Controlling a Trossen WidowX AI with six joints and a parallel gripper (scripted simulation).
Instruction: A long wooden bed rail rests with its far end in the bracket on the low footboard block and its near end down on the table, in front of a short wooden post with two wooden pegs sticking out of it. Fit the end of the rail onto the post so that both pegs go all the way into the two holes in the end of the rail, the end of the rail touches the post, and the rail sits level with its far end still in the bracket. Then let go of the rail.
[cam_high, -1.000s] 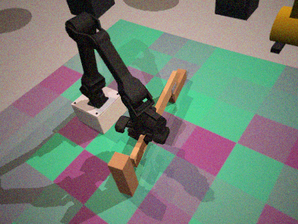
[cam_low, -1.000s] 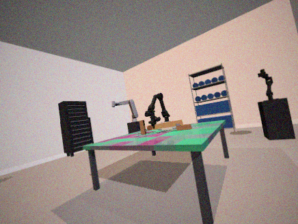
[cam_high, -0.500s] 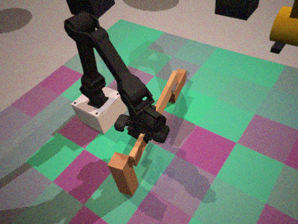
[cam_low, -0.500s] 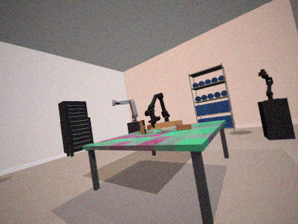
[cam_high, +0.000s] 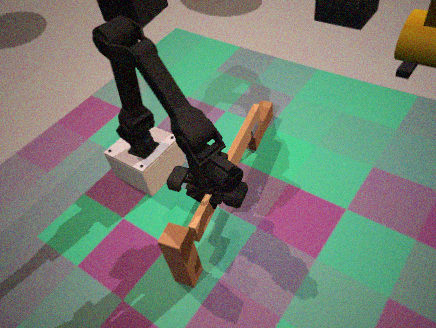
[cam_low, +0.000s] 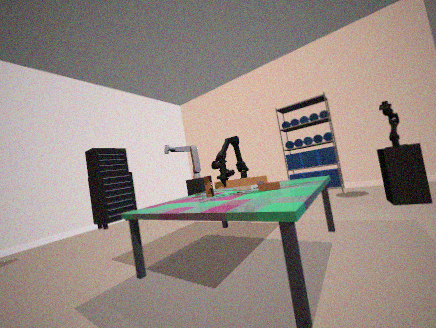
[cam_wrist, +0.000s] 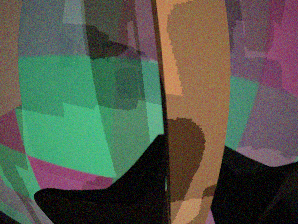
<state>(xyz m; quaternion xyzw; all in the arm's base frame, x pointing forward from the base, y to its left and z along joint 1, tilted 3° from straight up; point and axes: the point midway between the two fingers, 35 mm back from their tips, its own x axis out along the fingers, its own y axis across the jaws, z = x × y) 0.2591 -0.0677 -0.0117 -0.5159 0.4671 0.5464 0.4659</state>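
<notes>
The wooden rail runs from the low footboard block toward the short upright post. Its near end is raised off the table beside the post's upper part, very close to the post; I cannot tell whether they touch. My gripper is shut on the rail a short way back from that end. The pegs, the end holes and the seating in the bracket cannot be made out.
The arm's pale base block stands on the patchwork table, to the left of the rail in the top view. The arm reaches over the rail. Shadows lie around the post and rail.
</notes>
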